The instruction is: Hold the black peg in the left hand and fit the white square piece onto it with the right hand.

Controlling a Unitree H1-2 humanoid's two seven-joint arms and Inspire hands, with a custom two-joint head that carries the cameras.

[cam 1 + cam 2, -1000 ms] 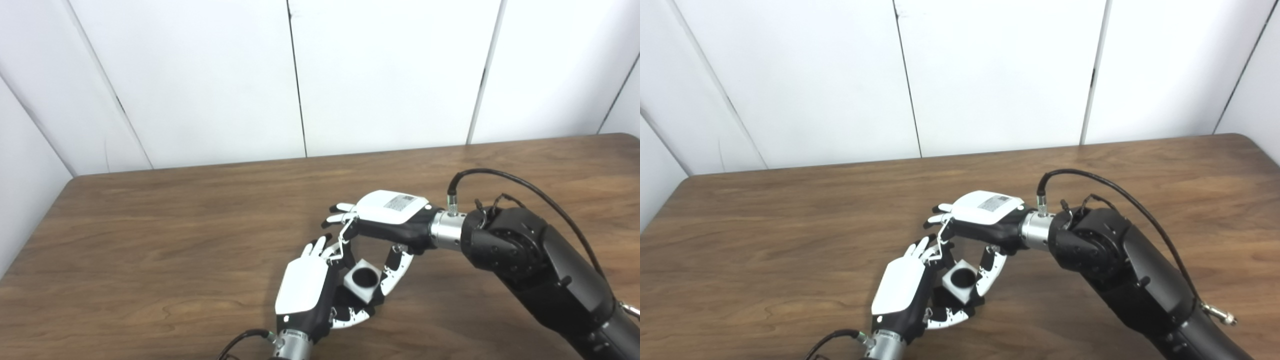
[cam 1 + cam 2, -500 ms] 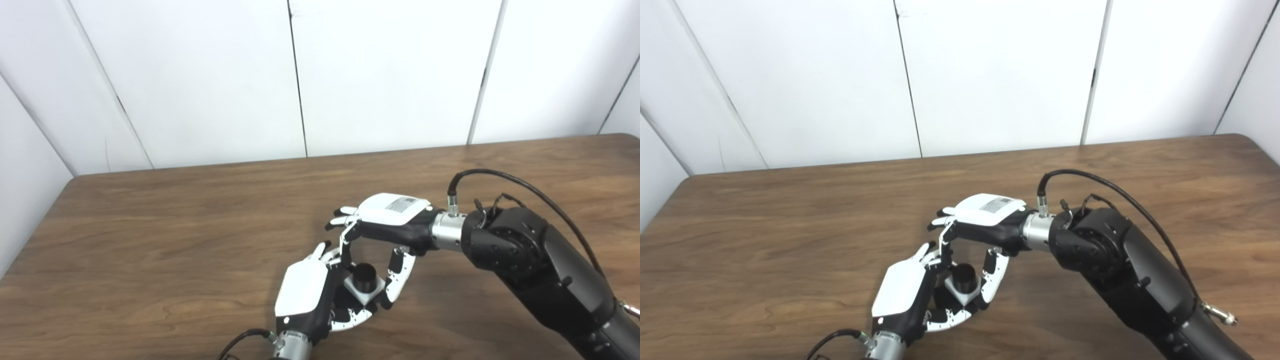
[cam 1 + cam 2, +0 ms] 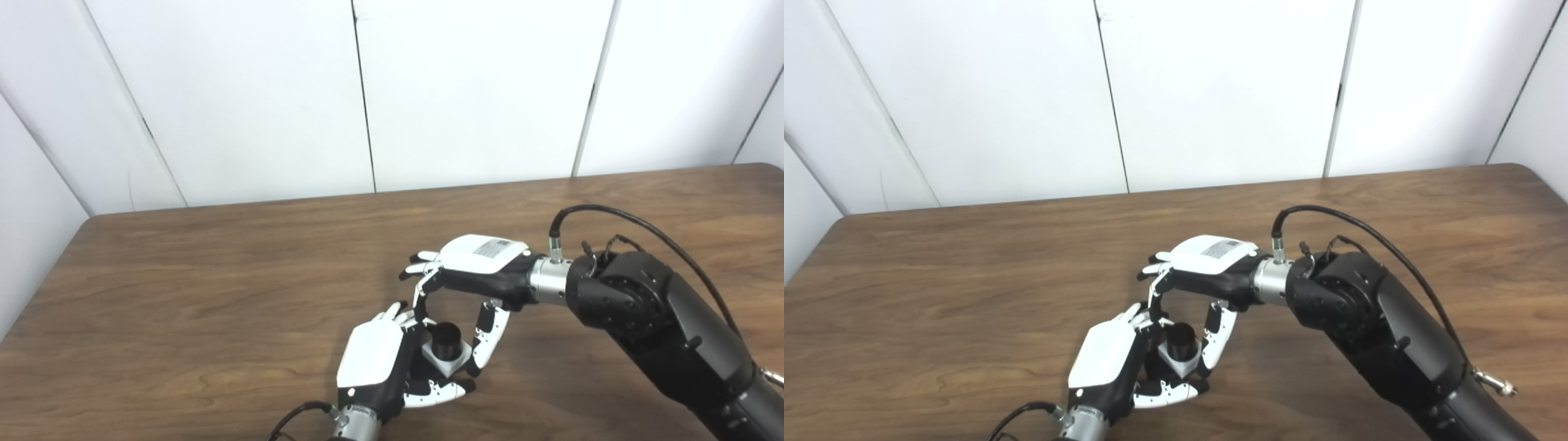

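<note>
My left hand (image 3: 372,362) rises from the bottom edge and is shut on the black peg (image 3: 445,334). The peg's round top and upper side show. The white square piece (image 3: 452,363) sits around the peg, which stands up through its hole. My right hand (image 3: 476,267) reaches in from the right and arches over the piece. Its forefinger (image 3: 420,298) comes down at the piece's left and its thumb (image 3: 487,342) is beside the right corner, but it is not shut on the piece. The peg's lower part is hidden by the piece and my left fingers (image 3: 1167,388).
Both hands hover low over the brown wooden table (image 3: 202,288), near its front middle. White wall panels (image 3: 245,92) stand behind the far edge. The black right forearm (image 3: 667,331) and its cable (image 3: 612,214) cross the table's right front.
The white piece has gone down over the peg: a second ago its hole showed dark and empty, and now the peg's top stands out of it. My left thumb has stretched out below.
</note>
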